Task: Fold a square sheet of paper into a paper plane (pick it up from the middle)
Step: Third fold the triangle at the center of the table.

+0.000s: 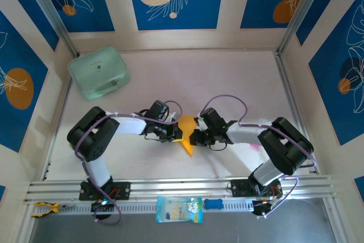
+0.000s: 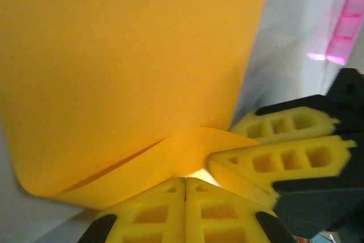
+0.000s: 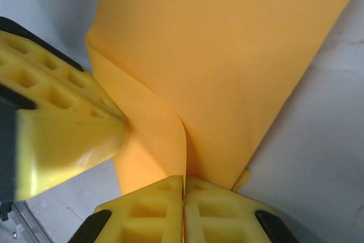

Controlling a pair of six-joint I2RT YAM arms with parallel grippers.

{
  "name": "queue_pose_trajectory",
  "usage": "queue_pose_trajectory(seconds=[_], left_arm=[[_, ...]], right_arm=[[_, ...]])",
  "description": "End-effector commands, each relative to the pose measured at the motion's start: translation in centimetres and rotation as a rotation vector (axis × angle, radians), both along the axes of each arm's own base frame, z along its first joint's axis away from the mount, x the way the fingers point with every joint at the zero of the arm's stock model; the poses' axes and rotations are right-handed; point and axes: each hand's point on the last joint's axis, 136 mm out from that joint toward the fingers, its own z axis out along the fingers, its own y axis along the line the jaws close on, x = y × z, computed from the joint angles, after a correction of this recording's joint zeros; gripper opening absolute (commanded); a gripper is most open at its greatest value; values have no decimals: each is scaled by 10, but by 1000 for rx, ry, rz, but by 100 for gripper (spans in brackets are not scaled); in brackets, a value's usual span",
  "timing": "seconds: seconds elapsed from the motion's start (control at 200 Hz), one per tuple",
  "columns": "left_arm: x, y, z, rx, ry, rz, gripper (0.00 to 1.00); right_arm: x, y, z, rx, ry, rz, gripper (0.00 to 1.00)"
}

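Orange-yellow and creased, the square sheet of paper (image 1: 186, 135) is lying well apart from the mint-green rounded case (image 1: 99, 72), toward the arm bases. The left gripper (image 1: 178, 137) is against its folded flap and the right gripper is pinching it, jaws closed tight.

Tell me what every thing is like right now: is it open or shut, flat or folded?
sheet of paper: bent over in a soft fold, not flat, pinched by the right tool.
left tool: shut and empty, against the sheet of paper.
right tool: shut on the sheet of paper.
mint-green case: closed, lying at the far left.
pale blue packet: lying flat at the near edge, untouched.
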Motion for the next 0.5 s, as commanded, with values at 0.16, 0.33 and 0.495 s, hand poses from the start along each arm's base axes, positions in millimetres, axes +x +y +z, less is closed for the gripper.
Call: queue_pose_trajectory(seconds=[0.16, 0.33, 0.495], left_arm=[[-6, 9, -18, 87, -2, -33, 0], [-7, 9, -21, 91, 8, -39, 0], [-7, 9, -22, 91, 12, -40, 0]], right_arm=[[-8, -8, -12, -35, 49, -6, 9], [-5, -3, -4, -13, 39, -5, 13], [2, -1, 17, 14, 5, -28, 30]])
